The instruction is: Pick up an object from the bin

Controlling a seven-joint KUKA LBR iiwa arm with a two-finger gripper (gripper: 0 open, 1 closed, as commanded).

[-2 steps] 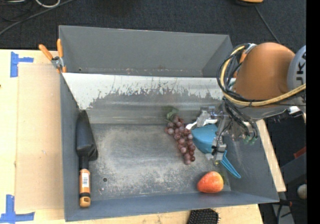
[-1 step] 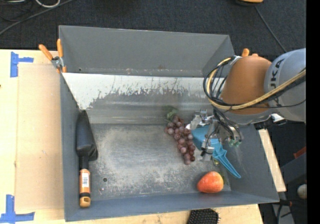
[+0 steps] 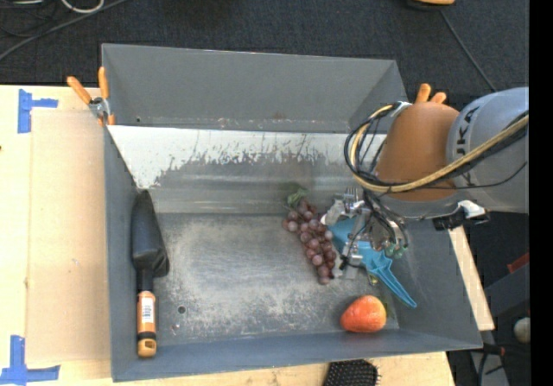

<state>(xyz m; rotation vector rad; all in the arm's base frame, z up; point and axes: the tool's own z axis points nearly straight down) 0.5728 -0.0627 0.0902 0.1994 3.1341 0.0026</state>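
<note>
Blue plastic thing (image 3: 386,272) lies beneath the jaws.

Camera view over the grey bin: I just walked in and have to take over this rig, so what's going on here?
A KUKA arm reaches into the grey bin from the right. Its jaws are low at the right side, over a blue plastic thing beside a bunch of purple grapes; whether they grip anything I cannot tell. A red-orange fruit lies near the front wall, a black tool with an orange handle along the left wall.
</note>
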